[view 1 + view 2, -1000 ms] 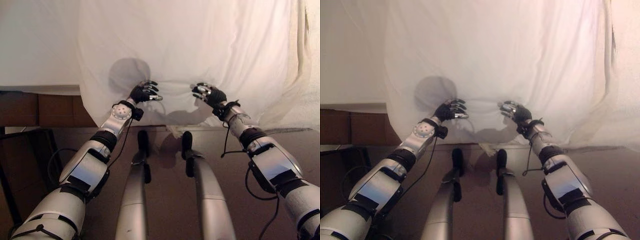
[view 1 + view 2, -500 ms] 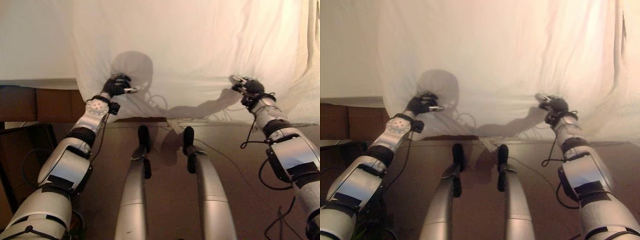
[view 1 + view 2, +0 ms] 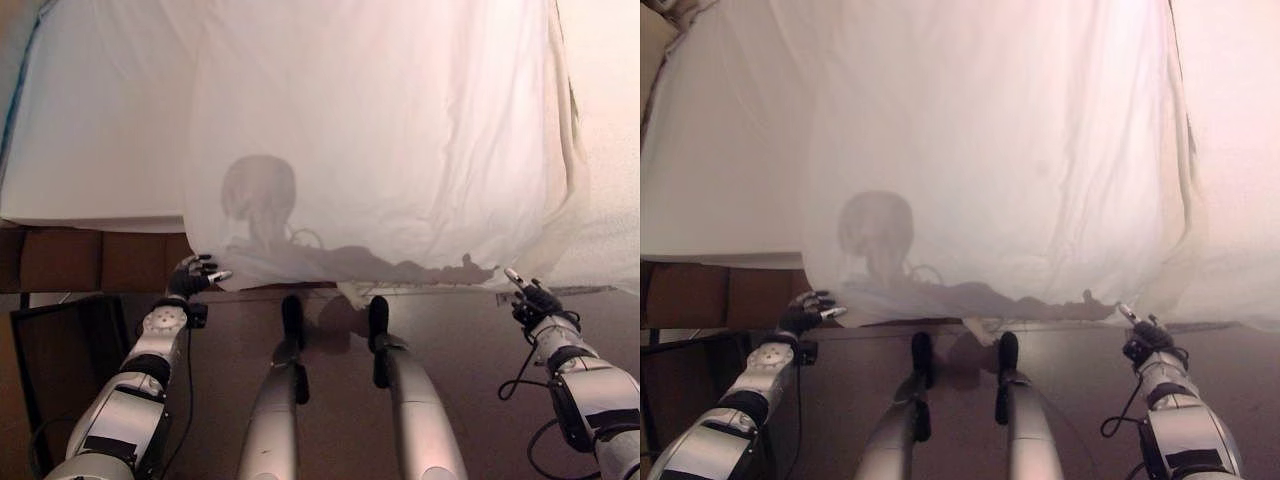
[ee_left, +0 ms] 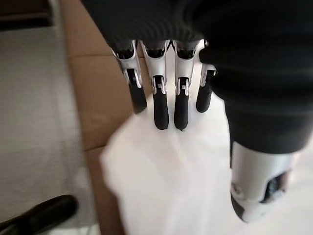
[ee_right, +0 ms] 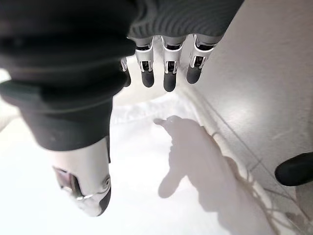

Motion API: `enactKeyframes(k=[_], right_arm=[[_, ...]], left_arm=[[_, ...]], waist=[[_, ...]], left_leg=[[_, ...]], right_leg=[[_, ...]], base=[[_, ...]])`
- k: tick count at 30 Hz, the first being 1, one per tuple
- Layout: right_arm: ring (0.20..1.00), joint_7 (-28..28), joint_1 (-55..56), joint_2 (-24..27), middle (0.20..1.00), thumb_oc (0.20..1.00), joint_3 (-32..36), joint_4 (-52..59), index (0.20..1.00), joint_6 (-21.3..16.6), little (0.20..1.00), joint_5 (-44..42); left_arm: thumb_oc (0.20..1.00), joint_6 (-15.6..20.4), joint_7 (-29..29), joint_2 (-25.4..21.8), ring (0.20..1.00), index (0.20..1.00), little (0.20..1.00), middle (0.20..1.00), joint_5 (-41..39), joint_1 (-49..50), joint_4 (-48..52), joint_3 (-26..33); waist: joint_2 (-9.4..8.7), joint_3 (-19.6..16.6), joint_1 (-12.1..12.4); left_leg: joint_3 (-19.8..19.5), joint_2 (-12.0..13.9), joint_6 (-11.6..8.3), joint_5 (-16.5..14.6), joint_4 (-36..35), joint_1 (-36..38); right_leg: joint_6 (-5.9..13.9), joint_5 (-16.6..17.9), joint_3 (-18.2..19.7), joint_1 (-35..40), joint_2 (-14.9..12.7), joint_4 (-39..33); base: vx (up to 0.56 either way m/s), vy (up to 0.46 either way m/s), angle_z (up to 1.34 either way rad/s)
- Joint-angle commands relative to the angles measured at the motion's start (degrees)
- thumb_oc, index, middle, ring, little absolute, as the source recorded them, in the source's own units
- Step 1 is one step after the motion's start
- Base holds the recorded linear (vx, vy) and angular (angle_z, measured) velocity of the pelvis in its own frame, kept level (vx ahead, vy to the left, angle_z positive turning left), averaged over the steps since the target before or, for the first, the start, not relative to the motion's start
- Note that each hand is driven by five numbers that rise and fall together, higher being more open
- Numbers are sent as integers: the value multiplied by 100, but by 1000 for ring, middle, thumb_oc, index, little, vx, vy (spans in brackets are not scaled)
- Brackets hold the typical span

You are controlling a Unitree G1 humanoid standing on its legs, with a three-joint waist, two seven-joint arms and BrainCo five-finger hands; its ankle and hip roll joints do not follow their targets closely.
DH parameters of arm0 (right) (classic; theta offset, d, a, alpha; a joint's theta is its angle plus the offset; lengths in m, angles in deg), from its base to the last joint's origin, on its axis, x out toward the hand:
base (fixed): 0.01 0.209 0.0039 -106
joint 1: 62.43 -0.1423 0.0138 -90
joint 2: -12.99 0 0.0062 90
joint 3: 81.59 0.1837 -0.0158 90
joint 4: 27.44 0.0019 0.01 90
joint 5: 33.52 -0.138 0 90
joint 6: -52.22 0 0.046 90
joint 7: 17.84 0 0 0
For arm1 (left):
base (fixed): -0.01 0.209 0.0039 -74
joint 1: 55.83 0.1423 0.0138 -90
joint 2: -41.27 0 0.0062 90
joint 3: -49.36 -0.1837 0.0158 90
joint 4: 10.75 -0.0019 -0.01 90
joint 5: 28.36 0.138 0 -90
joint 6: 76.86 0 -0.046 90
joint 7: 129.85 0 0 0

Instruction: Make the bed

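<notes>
We note both silver-grey arms spread wide and low, each reaching forward from its own side. The left hand with silver dark-tipped fingers and dark ribbed cover (image 3: 192, 277) sits at the end of a straightened forearm, wrist joint just behind it. Seen from its own wrist, its fingers (image 4: 161, 105) run straight and side by side, thumb (image 4: 254, 188) held apart, nothing clasped between them. The matching right hand (image 3: 531, 298) lies far out on the other side, one finger raised. Its own wrist view shows straight fingers (image 5: 169, 73), thumb (image 5: 85, 188) clear of them, grasp empty.
</notes>
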Motion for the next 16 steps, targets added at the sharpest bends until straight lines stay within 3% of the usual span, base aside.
enactKeyframes(k=[1, 7, 13, 16], right_arm=[[1000, 149, 572, -258, 1000, 1000, 87, -160, 1000, -266, 1000, 187], [1000, 328, 1419, -901, 1000, 1000, 57, -92, 1000, -245, 1000, 563], [1000, 477, 2262, -1594, 1000, 1000, -405, -40, 1000, -117, 1000, 1515], [1000, 462, 2377, -1707, 1000, 1000, -546, -115, 1000, -55, 1000, 1795]], left_arm=[[1000, -29, -281, 445, 1000, 1000, 1000, 1000, 203, 401, -444, -61], [1000, -170, -626, 1163, 1000, 1000, 1000, 1000, 496, 1109, -574, -359], [1000, -371, -964, 1742, 1000, 1000, 1000, 1000, 991, 1685, -752, -743], [1000, -476, -1016, 1879, 1000, 1000, 1000, 1000, 1108, 1753, -863, -809]], waist=[[56, -712, 20], [44, -1249, 17], [-19, -1942, -60], [-32, -2118, -63]], left_leg=[[-132, 25, -302, 39, -288, 211], [-138, 69, -283, 96, -899, 1241], [-102, 160, -235, -173, -906, 1996], [-92, 147, -213, -271, -906, 2198]], right_leg=[[727, 479, 230, 547, -218, -1007], [772, 610, 182, 1611, -215, -1656], [771, 568, 183, 2478, -227, -2008], [775, 561, 206, 2722, -237, -2146]], base=[[116, 9, 12], [103, 19, 4], [124, 23, 0], [128, 25, -5]])
